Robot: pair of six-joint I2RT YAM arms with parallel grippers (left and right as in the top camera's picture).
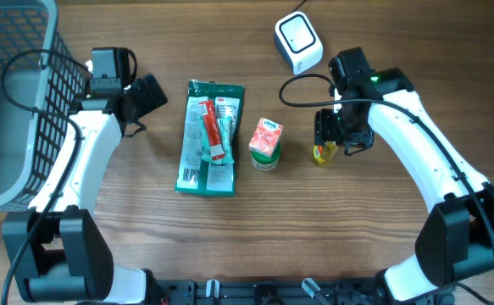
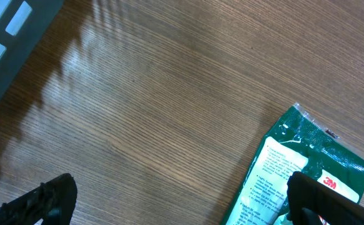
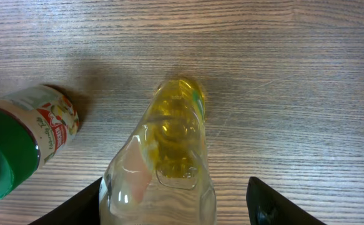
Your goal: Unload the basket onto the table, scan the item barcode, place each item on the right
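Scanner: the white box at the far side of the table. I tell every place from it.
Bottle: this is my thing to scan. It stands up on my side of the scanner, not far from it. It is clear, with yellow stuff inside.
My right claw: open, with one finger on each side of the bottle. I see a gap on one side, so I am not holding it yet.
My left claw: wide open and empty, well to the left of the scanner, over bare wood.
Can: on my side of the scanner and a little to its left — close enough for me to bump.
Green packet: flat on the wood, more to the left of the scanner.
Basket: far to the left of the scanner.
Barcode: I cannot see it in any view.
Step now: I think it is getting a hold on the bottle.
How to do it well: squeeze the round middle from both sides at once, so the bottle does not tip. Hold it firm but do not crush it — it looks smooth and slippery. Lift straight up, away from the can. Then turn the stripes to face the scanner.
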